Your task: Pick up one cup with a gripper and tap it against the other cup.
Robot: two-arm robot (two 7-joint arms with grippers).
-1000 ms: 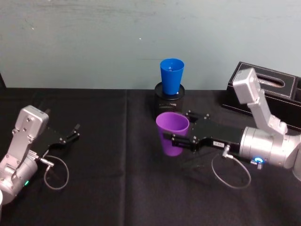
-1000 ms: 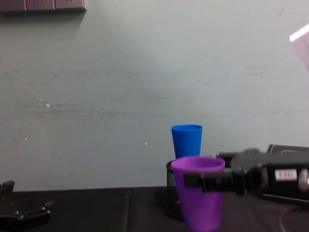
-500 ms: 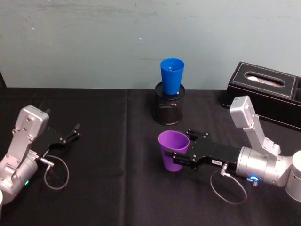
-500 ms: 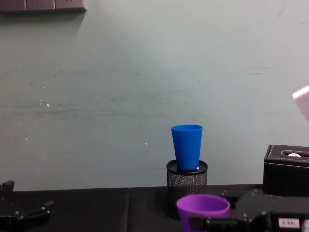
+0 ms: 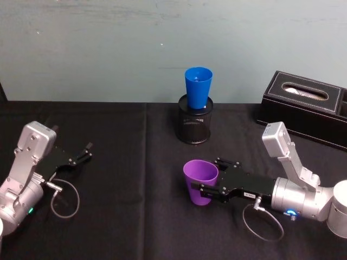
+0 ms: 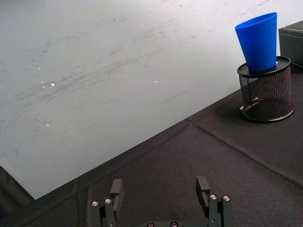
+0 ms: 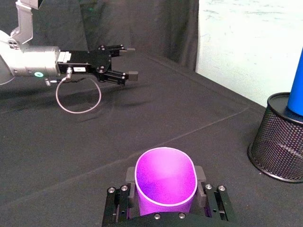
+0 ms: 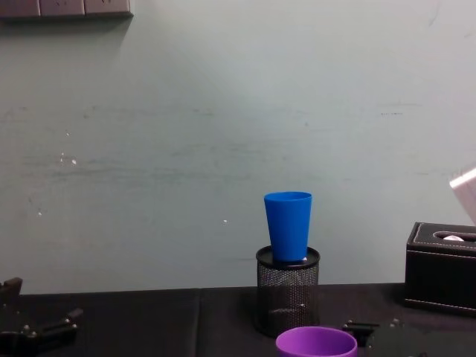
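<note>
Purple cup stood upright low over the black table, at the middle and a little toward the robot's right, and the right gripper was clamped on its sides, one finger on each side of the wall. In the right wrist view the cup sat between the two black fingers, its open mouth up. The blue cup was farther back, standing on top of the black mesh holder, well apart from the purple one. A black box lay at the back right. The left gripper rested at the left side of the table, its fingers spread apart and empty.
</note>
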